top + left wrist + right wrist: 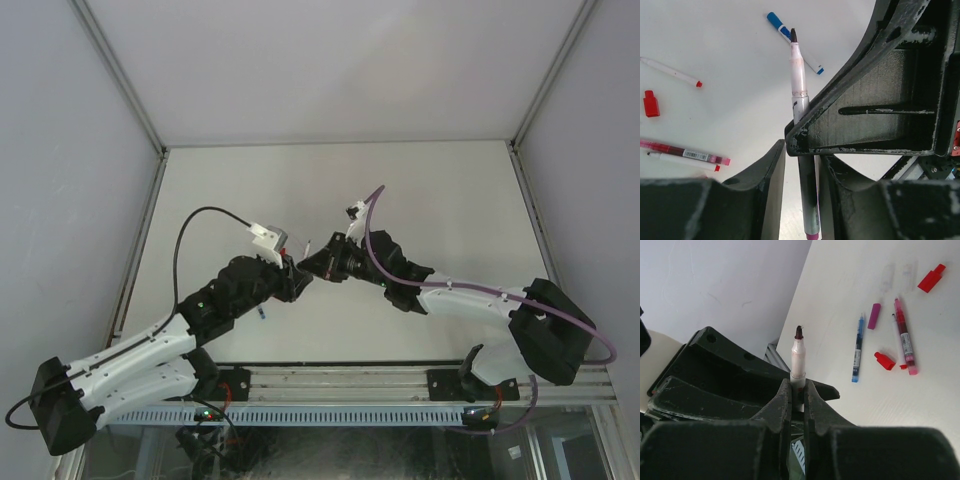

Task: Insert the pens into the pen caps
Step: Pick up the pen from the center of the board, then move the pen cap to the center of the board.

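Above the table [440, 190] the right gripper [798, 388] pinches a bare-tipped pen [798, 357], left gripper [804, 165] spread round it (caps [873, 316] lie loose), capping seemingly mostly undone

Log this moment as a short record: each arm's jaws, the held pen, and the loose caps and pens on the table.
held pen: uncapped pen, dark tip bare
right jaws: shut on its barrel
left jaws: open, flanking the same pen's lower end
loose caps: red cap; second red cap; magenta cap
loose pens: blue pen; magenta pen; thin white pen lying alongside the magenta one
capping: not yet done
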Action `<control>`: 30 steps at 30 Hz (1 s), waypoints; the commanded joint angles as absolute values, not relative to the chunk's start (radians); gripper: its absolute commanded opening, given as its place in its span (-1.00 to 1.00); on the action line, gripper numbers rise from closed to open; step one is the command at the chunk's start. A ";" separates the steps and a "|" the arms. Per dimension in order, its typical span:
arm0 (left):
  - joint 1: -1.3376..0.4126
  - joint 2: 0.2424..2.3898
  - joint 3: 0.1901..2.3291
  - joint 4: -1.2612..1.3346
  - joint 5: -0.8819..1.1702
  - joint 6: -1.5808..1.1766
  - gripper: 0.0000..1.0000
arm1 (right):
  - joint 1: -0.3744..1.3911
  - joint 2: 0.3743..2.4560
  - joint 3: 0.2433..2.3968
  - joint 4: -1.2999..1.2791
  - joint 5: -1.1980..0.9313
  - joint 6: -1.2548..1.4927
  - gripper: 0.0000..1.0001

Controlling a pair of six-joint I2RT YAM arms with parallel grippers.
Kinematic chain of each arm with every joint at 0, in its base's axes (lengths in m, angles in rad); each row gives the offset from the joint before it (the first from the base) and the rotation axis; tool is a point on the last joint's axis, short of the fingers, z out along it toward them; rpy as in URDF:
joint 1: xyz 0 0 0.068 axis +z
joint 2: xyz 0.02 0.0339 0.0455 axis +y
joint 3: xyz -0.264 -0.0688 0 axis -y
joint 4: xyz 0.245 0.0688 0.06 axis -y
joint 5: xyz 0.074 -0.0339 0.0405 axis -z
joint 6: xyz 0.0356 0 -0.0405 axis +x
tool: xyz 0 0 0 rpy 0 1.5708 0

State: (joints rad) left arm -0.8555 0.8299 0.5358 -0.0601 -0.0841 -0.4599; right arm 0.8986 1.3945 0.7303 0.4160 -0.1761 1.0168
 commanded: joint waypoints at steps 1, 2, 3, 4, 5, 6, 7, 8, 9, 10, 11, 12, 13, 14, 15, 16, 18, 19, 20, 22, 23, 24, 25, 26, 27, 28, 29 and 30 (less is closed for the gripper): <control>-0.859 0.826 0.525 -0.007 -0.095 -0.456 -0.40 | 0.912 1.389 0.774 0.498 -0.207 0.994 -1.00; -0.859 0.827 0.528 -0.009 -0.097 -0.456 -0.49 | 0.914 1.390 0.775 0.497 -0.208 0.989 -1.00; -0.859 0.826 0.530 -0.011 -0.097 -0.456 -0.58 | 0.914 1.390 0.775 0.496 -0.205 0.985 -1.00; -0.859 0.827 0.533 -0.014 -0.097 -0.456 -0.69 | 0.914 1.388 0.774 0.493 -0.201 0.978 -1.00; -0.859 0.824 0.535 -0.017 -0.098 -0.457 -0.82 | 0.915 1.384 0.774 0.488 -0.197 0.969 -1.00; -0.859 0.823 0.538 -0.023 -0.100 -0.456 -0.89 | 0.913 1.377 0.775 0.481 -0.187 0.958 -0.98; -0.859 0.821 0.543 -0.032 -0.109 -0.457 -0.97 | 0.914 1.369 0.775 0.472 -0.176 0.946 -0.91; -0.859 0.818 0.546 -0.048 -0.125 -0.459 -0.99 | 0.914 1.358 0.777 0.454 -0.163 0.933 -0.85; -0.859 0.812 0.552 -0.070 -0.139 -0.460 -0.99 | 0.913 1.342 0.781 0.424 -0.148 0.916 -0.77; -0.858 0.806 0.556 -0.086 -0.154 -0.460 -0.99 | 0.911 1.330 0.785 0.400 -0.130 0.899 -0.70; -0.858 0.797 0.560 -0.101 -0.165 -0.461 -1.00 | 0.910 1.316 0.789 0.375 -0.110 0.879 -0.64; -0.858 0.785 0.564 -0.117 -0.180 -0.462 -1.00 | 0.909 1.302 0.791 0.350 -0.090 0.860 -0.57; -0.857 0.772 0.567 -0.134 -0.196 -0.464 -1.00 | 0.908 1.287 0.791 0.325 -0.070 0.841 -0.51; -0.857 0.758 0.573 -0.153 -0.211 -0.465 -1.00 | 0.905 1.274 0.792 0.301 -0.047 0.824 -0.44; -0.857 0.741 0.577 -0.173 -0.227 -0.466 -1.00 | 0.904 1.263 0.793 0.276 -0.029 0.811 -0.38; -0.858 0.712 0.582 -0.191 -0.252 -0.468 -1.00 | 0.902 1.251 0.793 0.252 -0.003 0.796 -0.33; -0.858 0.661 0.585 -0.222 -0.288 -0.469 -0.99 | 0.901 1.237 0.792 0.209 0.031 0.773 -0.22; -0.858 0.633 0.590 -0.243 -0.310 -0.469 -1.00 | 0.900 1.233 0.793 0.191 0.048 0.764 -0.17; -0.857 0.604 0.597 -0.262 -0.333 -0.469 -1.00 | 0.900 1.230 0.792 0.175 0.063 0.757 -0.12; -0.857 0.559 0.618 -0.308 -0.376 -0.465 -1.00 | 0.899 1.232 0.793 0.149 0.088 0.749 -0.03; -0.857 0.542 0.634 -0.335 -0.394 -0.459 -1.00 | 0.899 1.234 0.797 0.140 0.093 0.748 0.03; -0.857 0.525 0.651 -0.365 -0.407 -0.453 -0.99 | 0.899 1.242 0.802 0.129 0.099 0.746 0.08; -0.857 0.513 0.673 -0.394 -0.418 -0.449 -1.00 | 0.900 1.255 0.814 0.120 0.100 0.743 0.14; -0.857 0.501 0.694 -0.421 -0.427 -0.446 -0.99 | 0.902 1.271 0.829 0.110 0.101 0.738 0.22; -0.857 0.490 0.715 -0.448 -0.432 -0.443 -1.00 | 0.906 1.297 0.847 0.098 0.103 0.731 0.31; -0.857 0.482 0.739 -0.483 -0.434 -0.443 -1.00 | 0.914 1.321 0.872 0.080 0.106 0.725 0.39; -0.857 0.474 0.765 -0.510 -0.433 -0.445 -0.99 | 0.922 1.346 0.899 0.067 0.110 0.717 0.47; -0.857 0.466 0.792 -0.535 -0.429 -0.445 -0.99 | 0.934 1.374 0.924 0.058 0.113 0.710 0.55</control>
